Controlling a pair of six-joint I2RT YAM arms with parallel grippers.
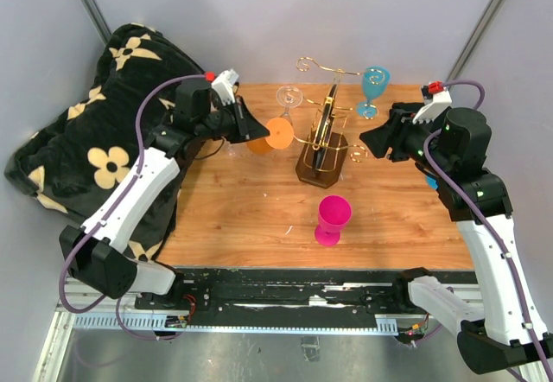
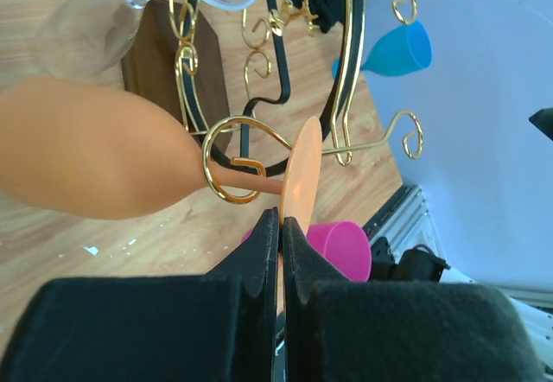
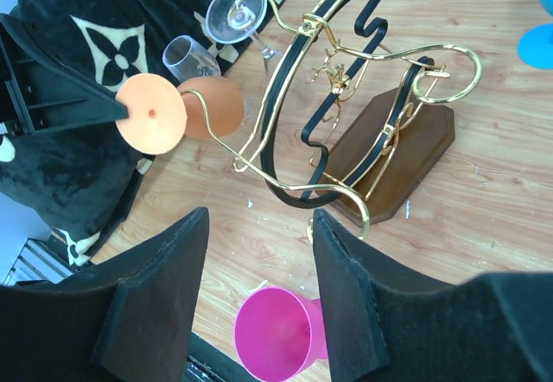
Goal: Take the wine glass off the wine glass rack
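Left gripper [image 2: 281, 222] fingers are closed flat on the rim of the orange glass's [image 2: 95, 153] foot disc, which sits edge-on between them. That glass is on the rack [image 2: 350, 62], lying roughly level, its stem passing through a gold scroll loop at the end of one arm, bowl on one side of the loop and foot on the gripper side. From above, the loop is on the rack's left side, over the table [image 1: 242, 218]. Right gripper [image 3: 257, 226] has its fingers part open and holds nothing; it hangs on the right of the rack, near it but not touching. Rack stands upright on its dark wooden base. Clear glass [image 1: 289, 97] sits just behind the orange one (its seating on the wire cannot be confirmed). Blue glass [image 1: 373, 84] appears to stand beyond the rack on the right. Pink cup [image 1: 333, 218] stands in front of the base, apart from it. Black flowered cloth [image 1: 95, 114] is heaped at the table's left edge.
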